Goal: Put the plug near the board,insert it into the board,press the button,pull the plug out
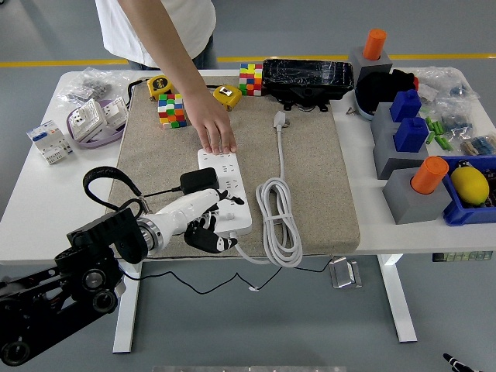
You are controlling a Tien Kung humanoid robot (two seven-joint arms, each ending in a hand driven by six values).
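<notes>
White table (31,209) carrying a tan mat (310,170) across its middle. On the mat lies a white board (232,203), long axis running from the person toward the near edge. A black plug (198,181) sits at the board's left side, near its far half; whether its pins are seated in a socket cannot be told. A thin black cord (159,192) runs left from the plug. The board's own white cable (277,221) lies coiled just right of it, ending in a white plug head (280,118) farther up the mat.

A person stands at the far side; one hand (214,132) rests flat on the board's far end.

The left arm (70,271) enters from the lower left. The left hand (203,225) lies at the board's near left edge, apart from the plug, with its dark fingers (221,242) curled downward; it grips nothing visible. The right arm is out of view.

Far edge of the mat: two colour cubes (172,109), two yellow tape measures (227,95) and a black box (308,77). At the table's left are small white electrical modules (48,141). At its right are grey blocks topped with orange (428,174) and blue pegs (410,133), and a blue bin (465,213) holding a yellow object (470,184).
</notes>
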